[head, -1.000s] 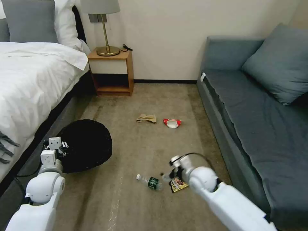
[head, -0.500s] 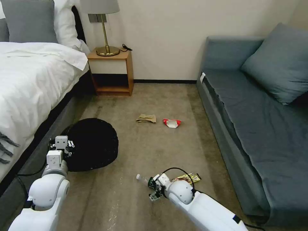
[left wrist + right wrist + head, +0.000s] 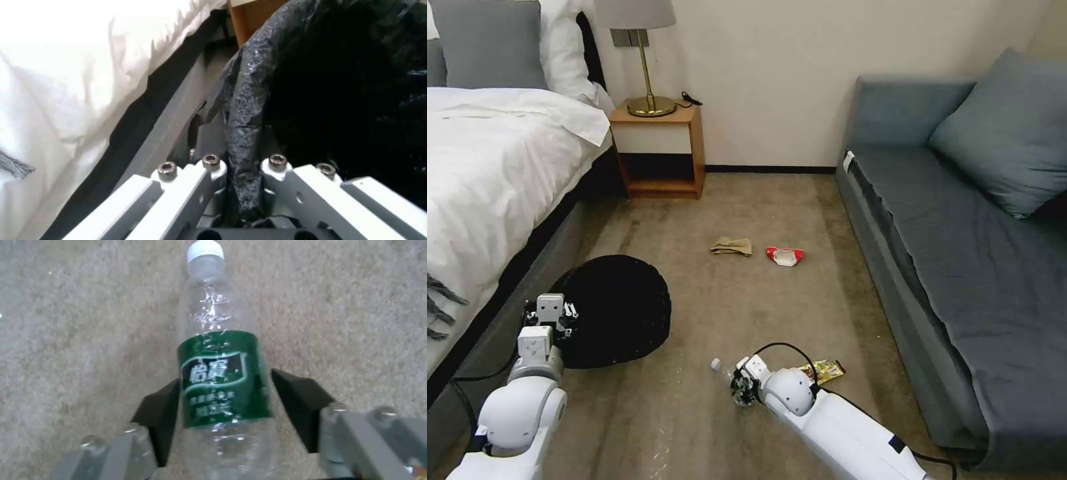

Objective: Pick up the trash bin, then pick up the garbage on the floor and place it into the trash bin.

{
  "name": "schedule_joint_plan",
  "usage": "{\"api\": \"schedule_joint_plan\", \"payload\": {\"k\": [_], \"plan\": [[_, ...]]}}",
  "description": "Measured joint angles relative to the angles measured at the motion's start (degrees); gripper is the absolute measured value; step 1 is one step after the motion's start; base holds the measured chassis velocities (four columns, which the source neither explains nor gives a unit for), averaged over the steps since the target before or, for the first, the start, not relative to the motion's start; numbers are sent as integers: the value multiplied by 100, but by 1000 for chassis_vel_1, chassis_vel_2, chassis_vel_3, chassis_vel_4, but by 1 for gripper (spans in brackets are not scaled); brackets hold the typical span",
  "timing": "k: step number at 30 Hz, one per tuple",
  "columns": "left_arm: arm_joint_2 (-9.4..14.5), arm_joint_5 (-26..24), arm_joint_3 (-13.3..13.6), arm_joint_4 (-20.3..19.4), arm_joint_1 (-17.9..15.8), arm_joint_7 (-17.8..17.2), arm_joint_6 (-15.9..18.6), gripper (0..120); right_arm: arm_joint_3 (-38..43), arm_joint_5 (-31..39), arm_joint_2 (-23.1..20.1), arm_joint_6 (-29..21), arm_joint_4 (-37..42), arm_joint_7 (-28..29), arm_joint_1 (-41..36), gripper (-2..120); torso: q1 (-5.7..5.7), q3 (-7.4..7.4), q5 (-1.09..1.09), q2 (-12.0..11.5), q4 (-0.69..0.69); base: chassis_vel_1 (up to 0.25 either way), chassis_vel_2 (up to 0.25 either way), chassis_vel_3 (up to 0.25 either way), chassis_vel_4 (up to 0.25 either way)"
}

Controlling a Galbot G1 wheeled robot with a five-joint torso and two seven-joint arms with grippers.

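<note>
**Right gripper straddling the bottle on the carpet**

We saw the clear plastic bottle with a green label and white cap [image 3: 220,373] lying on its side on the beige carpet [image 3: 727,307], near the robot. Its long axis ran straight out from the right gripper [image 3: 225,406], cap end away from the wrist. The jaws stood open, one dark pad on each side of the green label, and we judged them not yet closed, since a gap showed on at least one side. We took the coming squeeze to fall across the bottle's width, with the right arm plainly the nearer one. In the head view the right gripper [image 3: 740,390] covered most of the bottle, leaving the white cap showing.

Just beside it lay the yellow-brown snack wrapper [image 3: 825,370], partly hidden by the arm. Farther off, well apart, lay the crumpled brown paper [image 3: 732,246] and the red-and-white wrapper [image 3: 785,255].

To the left, the squat round black trash bin with its crinkled plastic liner [image 3: 610,310] sat beside the white bed [image 3: 487,173]. The left gripper [image 3: 242,176] was clamped narrowly on the liner-covered rim. We could not tell whether the bin was lifted off the floor. The bin's inside was too dark for us to make out.
</note>
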Motion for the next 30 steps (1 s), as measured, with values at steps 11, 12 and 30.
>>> {"api": "schedule_joint_plan", "payload": {"k": [11,12,30], "plan": [[-53,168,21,-13,89,42,-63,3,414,63,-146,0,299,55,-275,11,0,0,0,0,-1,0,0,0,0],[-53,168,21,-13,89,42,-63,3,414,63,-146,0,299,55,-275,11,0,0,0,0,-1,0,0,0,0],[-6,138,-80,12,165,66,-116,3,813,182,-297,0,643,119,-538,0,0,0,0,0,0,0,0,0,0]]}}
